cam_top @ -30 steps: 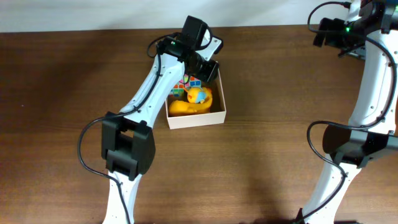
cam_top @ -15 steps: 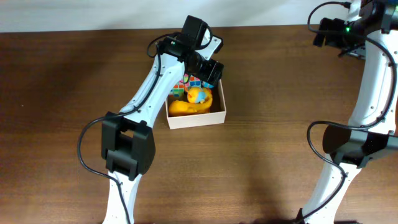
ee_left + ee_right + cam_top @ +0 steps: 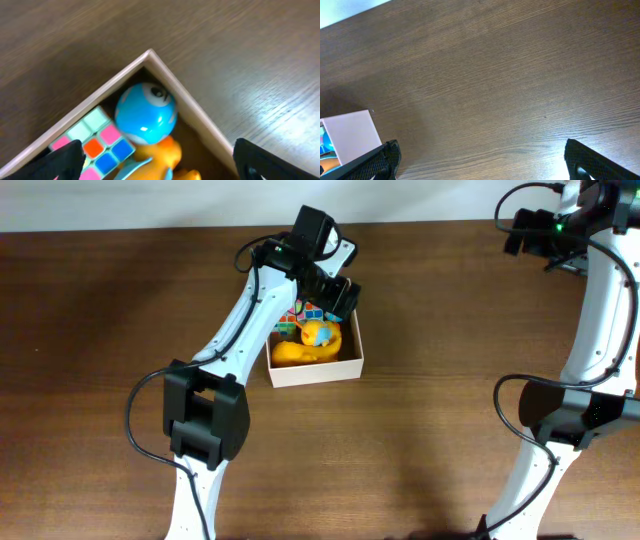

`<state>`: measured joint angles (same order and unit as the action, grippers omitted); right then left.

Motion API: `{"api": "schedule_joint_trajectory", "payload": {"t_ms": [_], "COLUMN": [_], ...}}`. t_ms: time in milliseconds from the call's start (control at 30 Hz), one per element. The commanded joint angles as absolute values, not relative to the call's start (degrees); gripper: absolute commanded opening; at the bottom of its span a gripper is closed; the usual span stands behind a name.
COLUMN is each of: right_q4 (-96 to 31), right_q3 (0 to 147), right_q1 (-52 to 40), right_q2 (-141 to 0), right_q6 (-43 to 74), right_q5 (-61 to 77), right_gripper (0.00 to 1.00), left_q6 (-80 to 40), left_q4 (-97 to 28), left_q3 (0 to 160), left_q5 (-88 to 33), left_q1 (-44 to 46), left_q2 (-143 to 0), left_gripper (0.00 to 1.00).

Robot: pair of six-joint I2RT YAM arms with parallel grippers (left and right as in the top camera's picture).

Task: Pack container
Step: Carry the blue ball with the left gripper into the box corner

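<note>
Edges slightly toward 4 o'clock with left gripper (image 3: 338,297), fingers apart, over mid-table container (image 3: 318,371).
Holds blue ball (image 3: 145,113) in 1 o'clock corner, colour cube (image 3: 95,140) beside it, yellow duck (image 3: 300,348) toward 6, with right gripper (image 3: 482,167) spread too.

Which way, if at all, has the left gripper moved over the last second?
Yes, slightly: the left gripper has edged toward the image's right against the unmoved container, nearer its far right corner.

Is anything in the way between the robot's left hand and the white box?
No, nothing I can see. The left hand hangs open right above a corner of the white box, with only air between them. Inside the box are a blue ball, a colourful cube and a yellow duck.
</note>
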<state>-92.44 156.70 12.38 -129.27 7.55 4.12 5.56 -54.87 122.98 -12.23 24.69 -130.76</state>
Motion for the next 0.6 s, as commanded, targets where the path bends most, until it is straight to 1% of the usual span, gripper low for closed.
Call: {"api": "schedule_joint_trajectory", "payload": {"t_ms": [0,100,133,200,300,333,400,433,567], "right_q4": [-92.4,-92.4,-92.4,-92.4,-92.4,-92.4,-92.4,-92.4,-92.4], "right_q3": [157.6,157.6,157.6,157.6,157.6,157.6,157.6,157.6,157.6], "right_q1": [12.4,12.4,12.4,12.4,12.4,12.4,12.4,12.4,12.4], "right_q2": [-127.7,-127.7,-127.7,-127.7,-127.7,-127.7,-127.7,-127.7,-127.7], "right_q6": [8.0,8.0,8.0,8.0,8.0,8.0,8.0,8.0,8.0], "right_q5": [4.3,4.3,4.3,4.3,4.3,4.3,4.3,4.3,4.3], "right_gripper": [0.99,0.99,0.99,0.99,0.99,0.99,0.99,0.99,0.99], "left_q6": [1.9,1.5,1.5,1.0,0.6,0.6,0.6,0.6,-1.3], "left_q4": [-56.2,-56.7,-56.7,-56.6,-56.6,-56.5,-56.2,-56.1,-55.8], "left_q3": [125.8,127.1,127.3,127.4,127.3,127.3,127.3,127.3,127.3], "left_q5": [-7.4,-7.5,-7.5,-7.4,-7.4,-7.4,-7.4,-7.1,-4.9], "left_q1": [24.5,24.5,24.5,24.5,24.5,24.5,24.6,24.6,24.6], "left_q2": [-130.6,-130.5,-130.5,-130.5,-130.5,-130.5,-130.5,-130.5,-131.1], "left_gripper": [0.84,0.65,0.62,0.6,0.39,0.29,0.22,0.2,0.19]}}
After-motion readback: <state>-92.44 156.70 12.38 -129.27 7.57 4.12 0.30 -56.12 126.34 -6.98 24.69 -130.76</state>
